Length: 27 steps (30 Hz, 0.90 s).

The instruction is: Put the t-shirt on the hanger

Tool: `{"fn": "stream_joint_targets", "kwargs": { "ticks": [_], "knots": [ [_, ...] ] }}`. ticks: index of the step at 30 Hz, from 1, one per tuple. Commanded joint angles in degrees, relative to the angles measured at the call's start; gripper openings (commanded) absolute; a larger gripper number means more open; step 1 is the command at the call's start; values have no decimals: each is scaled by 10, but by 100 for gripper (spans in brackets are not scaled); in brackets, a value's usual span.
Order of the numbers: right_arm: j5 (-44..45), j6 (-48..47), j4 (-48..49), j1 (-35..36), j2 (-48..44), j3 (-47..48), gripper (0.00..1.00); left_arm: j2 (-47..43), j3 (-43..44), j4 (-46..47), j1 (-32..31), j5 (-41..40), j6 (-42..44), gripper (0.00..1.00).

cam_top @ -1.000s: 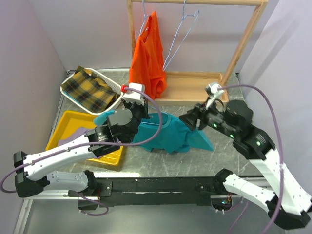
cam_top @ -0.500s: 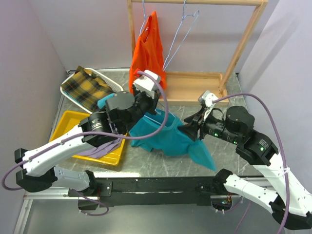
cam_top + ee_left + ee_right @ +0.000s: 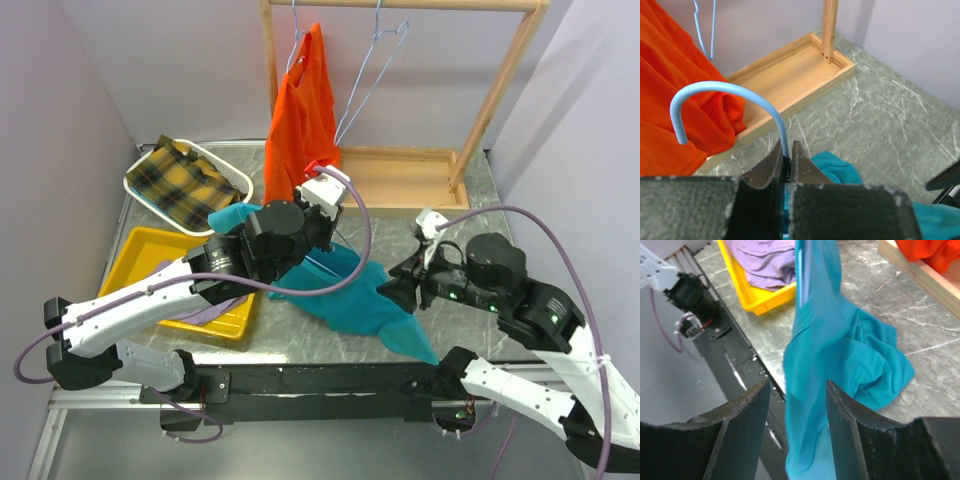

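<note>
My left gripper [image 3: 786, 150] is shut on the straight neck of the pale-blue wire hanger [image 3: 740, 92], just below its hook. In the top view the left gripper [image 3: 315, 222] is above the table's middle. The teal t-shirt [image 3: 345, 285] hangs from below it, with its lower part bunched on the table [image 3: 870, 365]. A flap trails past the front edge. My right gripper [image 3: 797, 390] is open with the hanging shirt fabric between its jaws. A gap shows beside the left finger [image 3: 747, 412]. In the top view the right gripper [image 3: 392, 287] is at the shirt's right side.
A wooden rack [image 3: 495, 90] stands at the back. It carries an orange garment [image 3: 300, 120] and an empty wire hanger [image 3: 365, 80]. A white basket [image 3: 245, 180] with plaid cloth and a yellow tray [image 3: 130, 265] with lilac cloth [image 3: 215, 305] are on the left.
My left gripper has carried the hanger to the right. My right gripper has moved back toward the front edge alongside the shirt's right flap.
</note>
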Motion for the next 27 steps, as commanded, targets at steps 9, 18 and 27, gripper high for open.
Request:
{"fn": "stream_joint_targets", "kwargs": {
  "ticks": [9, 18, 27],
  "knots": [
    [-10, 15, -80, 12, 36, -15, 56, -25, -8, 54, -7, -12, 12, 1],
    [32, 26, -62, 31, 51, -47, 44, -19, -12, 56, -7, -8, 11, 1],
    [74, 42, -37, 34, 17, -62, 0, -7, -17, 62, -7, -10, 10, 4]
  ]
}}
